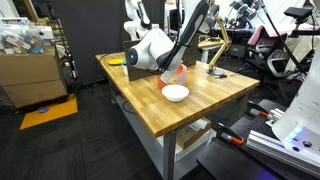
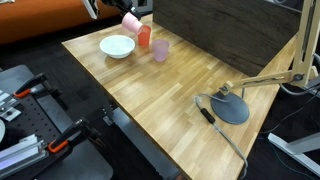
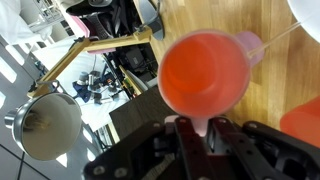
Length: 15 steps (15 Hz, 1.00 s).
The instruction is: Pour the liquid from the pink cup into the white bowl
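Observation:
My gripper (image 3: 203, 126) is shut on the rim of the pink cup (image 3: 205, 68), which fills the middle of the wrist view. In an exterior view the pink cup (image 2: 131, 21) hangs tilted above the table, just behind and right of the white bowl (image 2: 117, 46). In an exterior view the cup (image 1: 178, 70) is above and behind the bowl (image 1: 175, 93). The bowl's edge shows at the top right of the wrist view (image 3: 306, 12). I cannot tell whether any liquid is in the cup.
A red-orange cup (image 2: 145, 37) and a lavender cup (image 2: 160, 50) stand close beside the bowl. A desk lamp with a grey round base (image 2: 232, 107) and a gold arm stands at the other end of the wooden table (image 2: 150, 95), with a light grey cable.

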Motion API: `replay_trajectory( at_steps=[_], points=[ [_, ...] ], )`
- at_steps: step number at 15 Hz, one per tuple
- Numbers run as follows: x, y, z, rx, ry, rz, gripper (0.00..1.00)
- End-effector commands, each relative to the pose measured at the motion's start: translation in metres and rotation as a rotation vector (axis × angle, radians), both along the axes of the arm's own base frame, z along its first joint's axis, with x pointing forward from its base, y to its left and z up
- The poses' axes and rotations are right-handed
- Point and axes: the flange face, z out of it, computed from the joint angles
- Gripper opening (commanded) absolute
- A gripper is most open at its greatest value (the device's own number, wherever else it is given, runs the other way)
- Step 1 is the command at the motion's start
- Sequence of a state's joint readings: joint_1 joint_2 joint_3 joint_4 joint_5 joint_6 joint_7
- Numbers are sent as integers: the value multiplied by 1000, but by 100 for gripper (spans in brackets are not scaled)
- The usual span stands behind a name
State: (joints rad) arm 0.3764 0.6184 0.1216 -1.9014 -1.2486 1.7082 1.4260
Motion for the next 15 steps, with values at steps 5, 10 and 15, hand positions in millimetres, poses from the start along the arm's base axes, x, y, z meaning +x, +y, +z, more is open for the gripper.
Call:
replay_trajectory(
  at_steps=[5,10,15],
  points=[
    [0,0,1,-46,1,12,4],
    [-1,0,-3,-8,13,-6,4],
    [-7,3,-15,66,66,-39,4]
  ],
)
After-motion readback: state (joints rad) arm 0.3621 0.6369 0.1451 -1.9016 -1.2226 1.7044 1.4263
